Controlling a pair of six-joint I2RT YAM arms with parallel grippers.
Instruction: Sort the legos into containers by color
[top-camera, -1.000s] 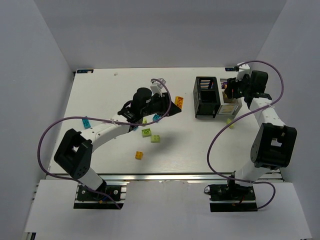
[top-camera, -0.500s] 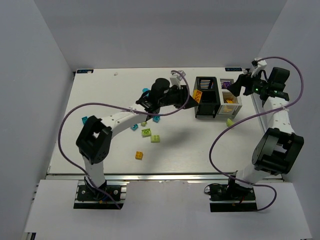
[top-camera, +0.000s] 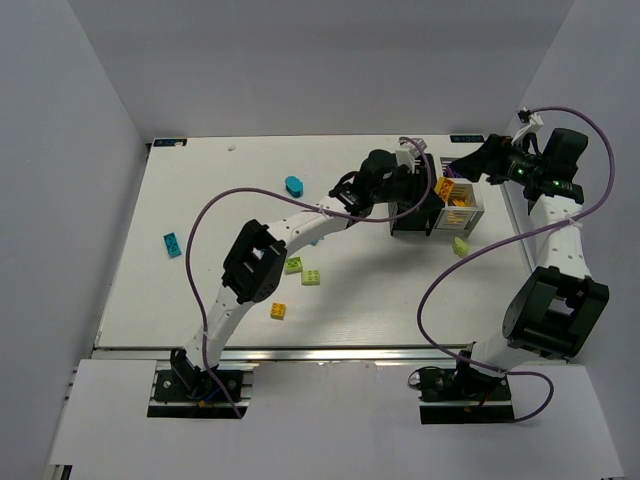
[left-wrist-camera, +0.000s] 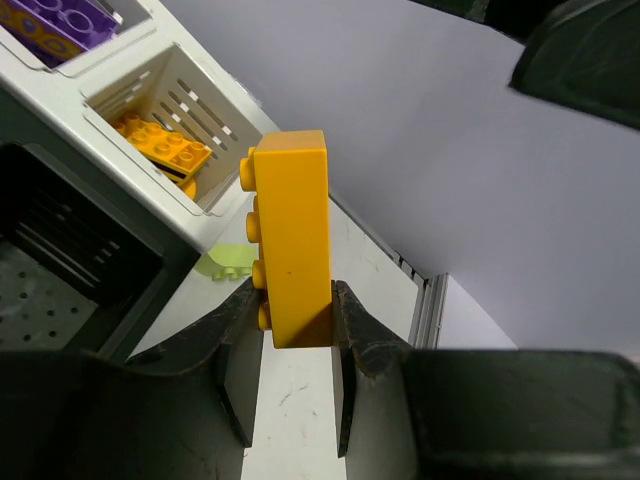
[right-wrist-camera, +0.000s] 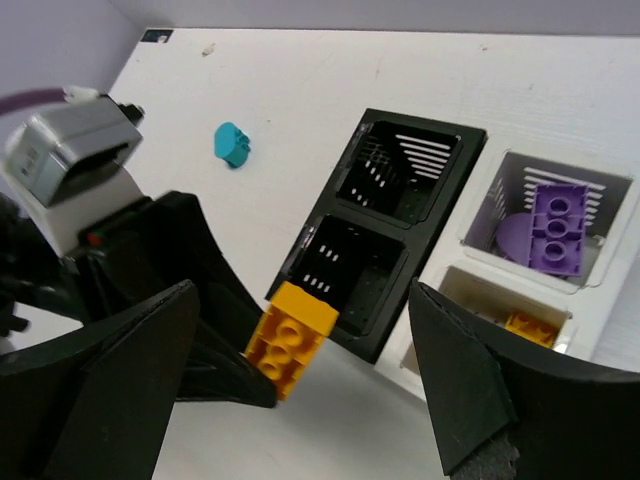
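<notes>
My left gripper (left-wrist-camera: 292, 290) is shut on an orange brick (left-wrist-camera: 292, 235), held on edge with its studs to the left. In the top view it (top-camera: 437, 190) hovers with the brick (top-camera: 446, 187) over the seam between the black bin (top-camera: 412, 200) and the white tray (top-camera: 470, 215). The tray's near cell holds an orange brick (left-wrist-camera: 165, 148) and its far cell a purple one (right-wrist-camera: 558, 225). My right gripper (top-camera: 468, 168) is open and empty, raised above the tray's far side. In the right wrist view the held brick (right-wrist-camera: 290, 338) hangs in front of the bin (right-wrist-camera: 385, 230).
A lime rounded brick (top-camera: 461, 244) lies just in front of the tray. Two lime bricks (top-camera: 293, 265) (top-camera: 312, 277) and an orange one (top-camera: 278, 311) lie mid-table. A teal rounded piece (top-camera: 294, 185) and a teal brick (top-camera: 172, 243) lie to the left. The table's right edge runs close beside the tray.
My left arm has swung right from mid-table to the containers, carrying the orange brick. My right gripper has pulled up and back from the tray.
</notes>
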